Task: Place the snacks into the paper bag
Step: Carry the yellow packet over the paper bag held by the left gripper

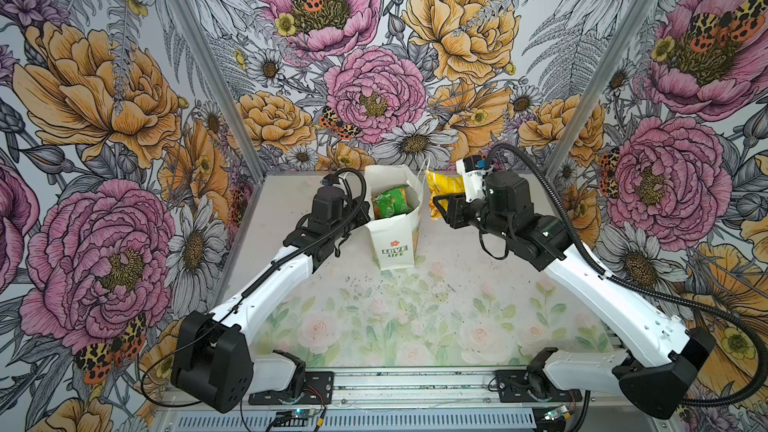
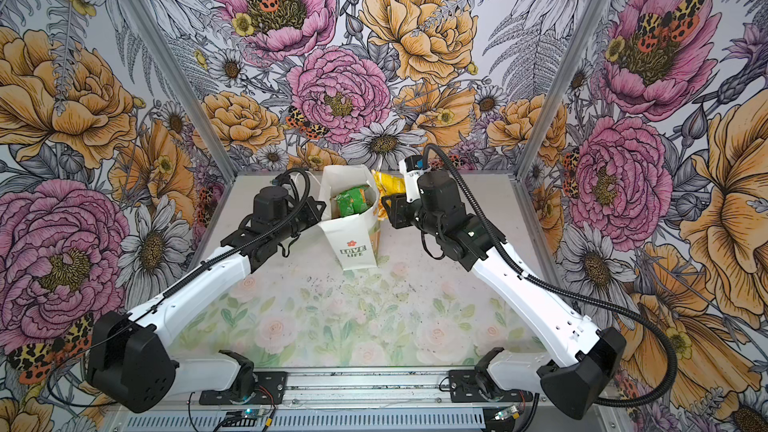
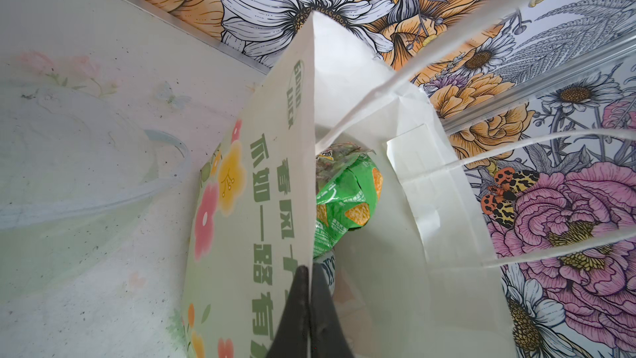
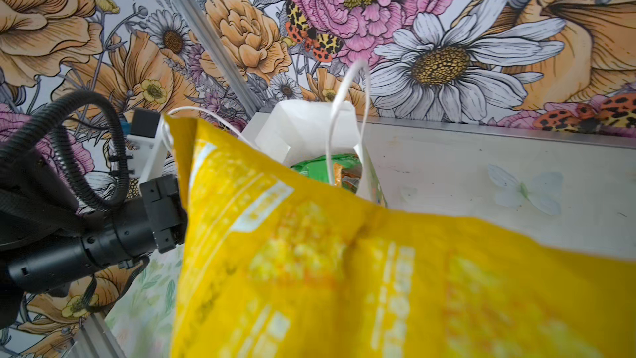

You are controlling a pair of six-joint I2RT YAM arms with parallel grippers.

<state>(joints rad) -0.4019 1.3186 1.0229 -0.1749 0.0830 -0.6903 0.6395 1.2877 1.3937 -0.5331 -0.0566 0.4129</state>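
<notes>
The white paper bag [image 1: 395, 243] [image 2: 353, 238] stands upright near the back wall, its "LOVE LIFE" side facing front. A green snack [image 1: 390, 201] [image 2: 353, 201] [image 3: 347, 201] [image 4: 316, 168] lies inside, with a teal-lettered packet [image 3: 329, 263] under it. My left gripper [image 3: 311, 270] [image 1: 365, 211] is shut on the rim of the bag's printed wide wall [image 3: 247, 218]. My right gripper [image 1: 438, 205] [image 2: 386, 209] holds a yellow snack [image 1: 446, 184] [image 2: 388, 182] [image 4: 344, 253] in the air, just right of the bag's mouth. The packet hides its fingertips in the right wrist view.
The bag's white cord handles [image 3: 516, 153] [image 4: 344, 115] stick up over its mouth. Nothing lies on the table left of the bag. The flowered back wall and its metal rail [image 4: 481, 129] run close behind.
</notes>
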